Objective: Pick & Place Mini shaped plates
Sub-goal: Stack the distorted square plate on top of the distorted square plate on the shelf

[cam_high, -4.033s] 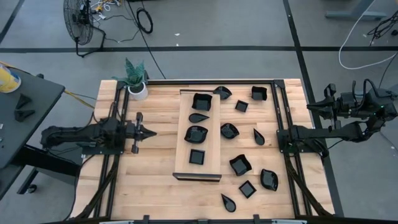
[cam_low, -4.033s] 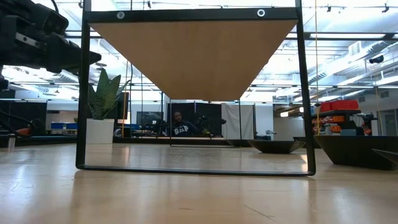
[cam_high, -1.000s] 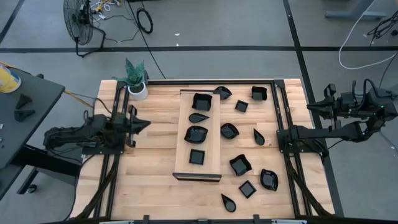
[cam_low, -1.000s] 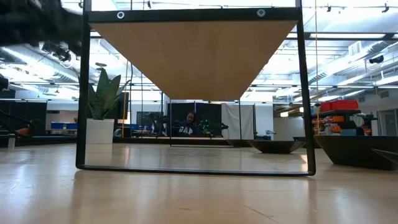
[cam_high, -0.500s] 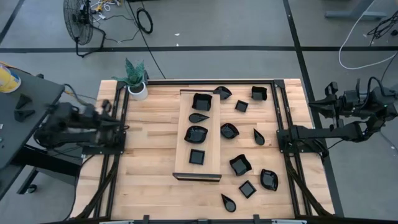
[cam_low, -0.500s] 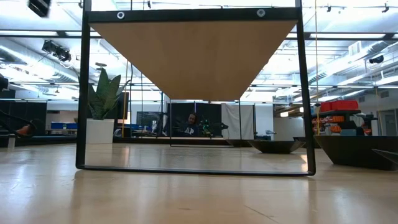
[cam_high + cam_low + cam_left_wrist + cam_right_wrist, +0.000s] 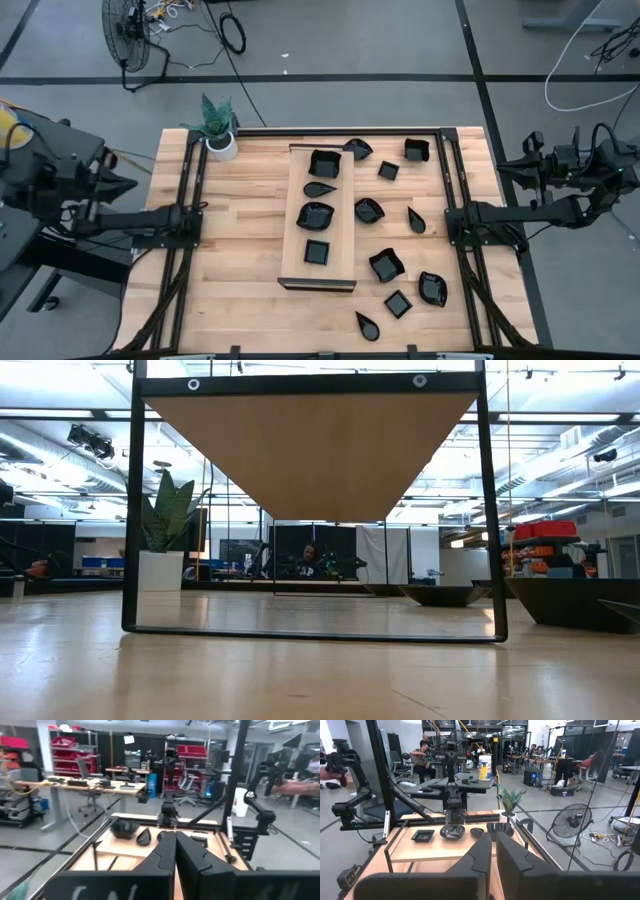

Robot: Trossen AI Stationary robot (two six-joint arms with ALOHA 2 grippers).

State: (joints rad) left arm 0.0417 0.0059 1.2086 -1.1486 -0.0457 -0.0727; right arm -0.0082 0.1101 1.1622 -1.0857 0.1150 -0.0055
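Several small glossy black mini shaped plates lie flat on the wooden table. A few of them, among them a square one (image 7: 317, 252), sit in a row on the long pale board (image 7: 296, 200). The others, such as a wavy-rimmed one (image 7: 386, 265), are scattered to the board's right. My left gripper (image 7: 127, 185) hangs beyond the table's left edge, shut and empty, its fingers (image 7: 165, 852) pressed together. My right gripper (image 7: 503, 170) hangs beyond the right edge, pointing level at the table. Only a slit shows between its fingers (image 7: 480, 852), and nothing is in them.
A white pot with a green plant (image 7: 220, 140) stands at the table's far left corner. Black frame rails run along the left side (image 7: 185, 250) and the right side (image 7: 455, 250). A dark side table (image 7: 30, 160) stands left of the left arm. Bare wood lies left of the board.
My left gripper has drawn back from over the table's left part, moving toward and past the left edge while rising. It has stayed shut and empty. The plates have not moved.
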